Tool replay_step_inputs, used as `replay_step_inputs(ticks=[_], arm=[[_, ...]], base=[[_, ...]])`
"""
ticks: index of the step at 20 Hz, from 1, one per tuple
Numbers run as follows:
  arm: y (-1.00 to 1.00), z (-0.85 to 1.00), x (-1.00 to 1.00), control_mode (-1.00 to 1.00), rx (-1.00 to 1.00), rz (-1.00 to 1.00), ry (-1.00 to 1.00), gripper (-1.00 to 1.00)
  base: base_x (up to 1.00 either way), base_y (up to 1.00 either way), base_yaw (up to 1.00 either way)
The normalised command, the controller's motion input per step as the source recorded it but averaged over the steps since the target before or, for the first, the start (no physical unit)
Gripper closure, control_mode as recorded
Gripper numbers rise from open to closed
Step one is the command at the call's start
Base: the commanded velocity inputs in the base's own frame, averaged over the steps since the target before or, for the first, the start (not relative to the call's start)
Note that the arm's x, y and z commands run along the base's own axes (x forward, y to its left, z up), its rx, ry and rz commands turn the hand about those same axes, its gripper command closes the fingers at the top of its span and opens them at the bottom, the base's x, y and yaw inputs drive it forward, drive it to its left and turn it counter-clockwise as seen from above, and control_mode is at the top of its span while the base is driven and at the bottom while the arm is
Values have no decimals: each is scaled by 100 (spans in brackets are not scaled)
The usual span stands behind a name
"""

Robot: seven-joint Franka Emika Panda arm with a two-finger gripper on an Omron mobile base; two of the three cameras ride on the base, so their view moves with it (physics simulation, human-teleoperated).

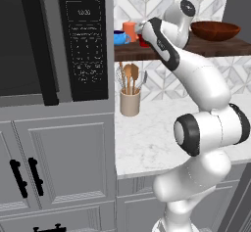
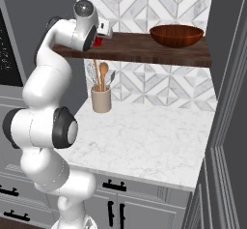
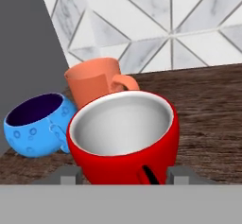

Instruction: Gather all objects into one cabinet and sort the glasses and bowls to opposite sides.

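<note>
1. Dark wooden shelf (image 2: 144,49) carries our glossy red mug (image 3: 124,135), orange mug (image 3: 94,81) and blue mug (image 3: 37,124) at its left end.
2. Our gripper (image 3: 124,173) straddles the red mug; whether it grips, we cannot tell.
3. Our wide brown bowl (image 2: 176,35) sits right.

Mugs: three — one red mug (image 3: 124,138), one orange mug (image 3: 94,82), one blue mug (image 3: 38,124). Bowls: one brown bowl (image 2: 176,35). Utensil crocks: one crock (image 2: 101,99).

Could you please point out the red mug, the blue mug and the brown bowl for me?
red mug (image 3: 124,145): hand view, on its glossy front wall below the rim.
blue mug (image 3: 35,135): hand view, on its patterned outer side.
brown bowl (image 2: 176,37): right base view, on its outer wall.
</note>
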Motion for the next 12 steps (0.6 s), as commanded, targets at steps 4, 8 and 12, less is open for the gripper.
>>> replay_step_inputs(ticks=[4,8,12], arm=[[0,-10,5,-100,0,3,3,100],[0,-5,6,-100,0,3,0,100],[0,-8,0,-100,0,3,0,100]], base=[[0,0,0],[0,0,0],[0,0,0]])
